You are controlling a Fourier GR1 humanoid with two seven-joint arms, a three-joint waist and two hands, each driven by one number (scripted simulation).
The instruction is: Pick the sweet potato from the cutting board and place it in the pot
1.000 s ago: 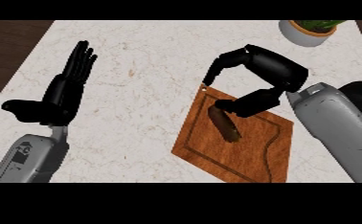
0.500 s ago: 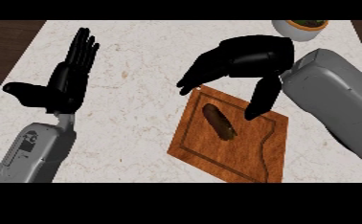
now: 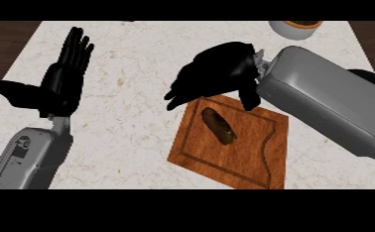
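I see the sweet potato [image 3: 218, 125] lying bare on the wooden cutting board [image 3: 249, 161], toward its upper left part, with my right hand [image 3: 216, 72] poised above the board's top edge, fingers spread and drooping downward, holding nothing. My left hand [image 3: 62, 80] rests at the left side of the marble counter [image 3: 139, 52], fingers straight and pointing up, thumb out to the side, also empty. A small bowl-like vessel [image 3: 296, 28] sits at the counter's far right edge, well apart from the board
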